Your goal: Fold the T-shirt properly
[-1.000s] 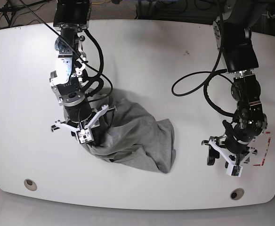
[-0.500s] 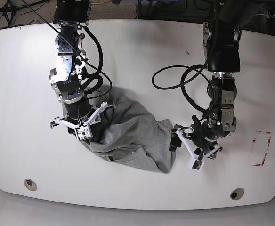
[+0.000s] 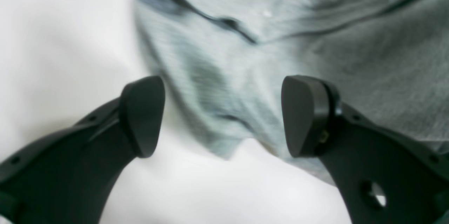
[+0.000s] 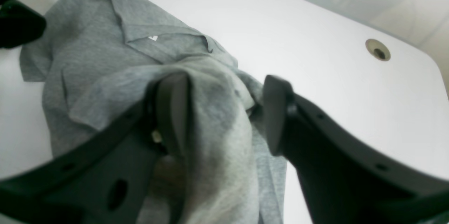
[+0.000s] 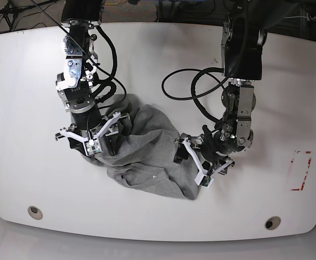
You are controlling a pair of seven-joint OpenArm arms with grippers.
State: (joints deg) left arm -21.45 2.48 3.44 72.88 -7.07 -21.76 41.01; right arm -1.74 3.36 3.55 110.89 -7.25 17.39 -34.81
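White, smooth table (image 5: 28,81) fills the base view; the T-shirt (image 5: 150,154), soft heather-grey knit, lies bunched at lower centre, its long axis slanting from upper left to lower right. Left gripper (image 5: 197,161), jaws spread wide and holding nothing, sits at the heap's right edge, hem corner between the pads (image 3: 142,115). Right gripper (image 5: 90,138), at the heap's left end, is partly open, with cloth draped over one finger (image 4: 173,112).

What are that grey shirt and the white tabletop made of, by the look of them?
The shirt looks like soft knit cotton or a blend: flecked grey, matte, rumpling into loose folds. The tabletop seems a hard smooth laminate or plastic: faintly glossy white. Neither is certain.
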